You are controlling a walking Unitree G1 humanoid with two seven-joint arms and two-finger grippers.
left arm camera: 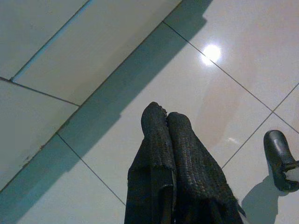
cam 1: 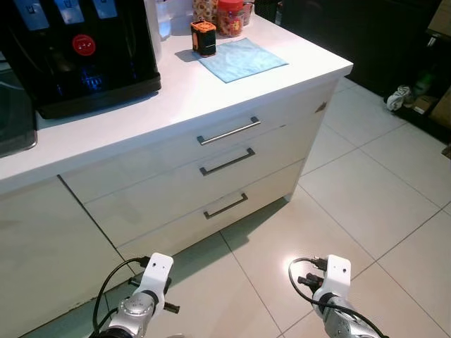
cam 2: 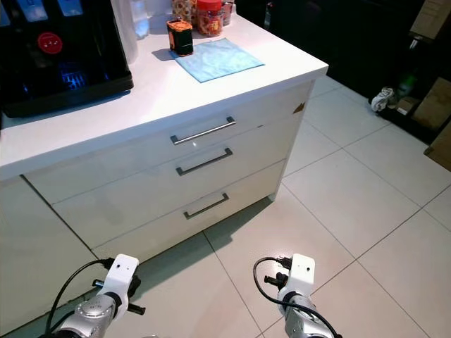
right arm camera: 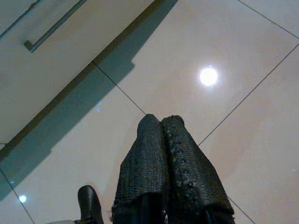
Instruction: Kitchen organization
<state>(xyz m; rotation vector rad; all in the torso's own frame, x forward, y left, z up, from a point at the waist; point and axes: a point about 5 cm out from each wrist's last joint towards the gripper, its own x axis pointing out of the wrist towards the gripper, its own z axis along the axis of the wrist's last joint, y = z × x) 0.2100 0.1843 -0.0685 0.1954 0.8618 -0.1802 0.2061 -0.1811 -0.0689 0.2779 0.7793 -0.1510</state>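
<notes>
Both arms hang low over the glossy pale tiled floor (cam 1: pixel 366 190). The left pincer (left arm camera: pixel 166 115) and the right pincer (right arm camera: pixel 160 118) each have their two black textured fingers pressed together, holding nothing. The wrist views show this closure; the head views show just the silver wrists and cables, but take in the white worktop (cam 1: pixel 176 91) well above and ahead of both pincers. On it, far from either pincer, lie a flat light-blue square cloth (cam 1: pixel 243 59), a small orange-and-black tin (cam 1: pixel 203 38) touching the cloth's left corner, and a red-lidded clear jar of snacks (cam 1: pixel 230 17) behind. A black machine with a red round button (cam 1: pixel 83 45) stands further left. Three white drawers with slim metal bar handles (cam 1: pixel 228 132) face the pincers.
</notes>
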